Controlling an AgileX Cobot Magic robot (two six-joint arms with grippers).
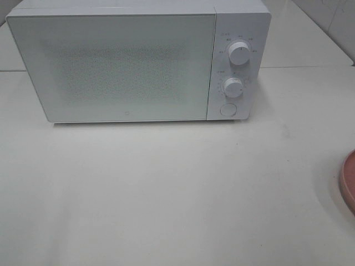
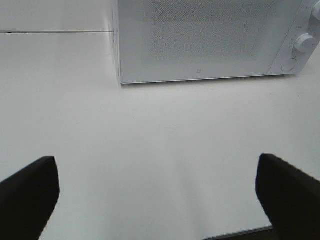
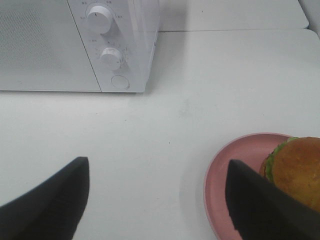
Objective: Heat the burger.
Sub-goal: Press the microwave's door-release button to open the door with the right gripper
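The left tool [image 2: 160, 200] hangs released over the white bench [image 1: 166, 194] before the shut microwave [image 1: 111, 66], and the right tool [image 3: 160, 200] is spread too, grasping nothing, with the burger [image 3: 297, 170] on its pink plate [image 3: 235, 175] at the near right, seemingly just beside that tool.

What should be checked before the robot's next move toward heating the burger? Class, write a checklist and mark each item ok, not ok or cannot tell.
1. Microwave door open: not ok, it is shut.
2. Space inside free: cannot tell, the door hides it.
3. Burger sitting on the pink plate: ok.
4. Left gripper open and empty: ok.
5. Right gripper open and empty: ok.
6. Round button unobstructed: ok.
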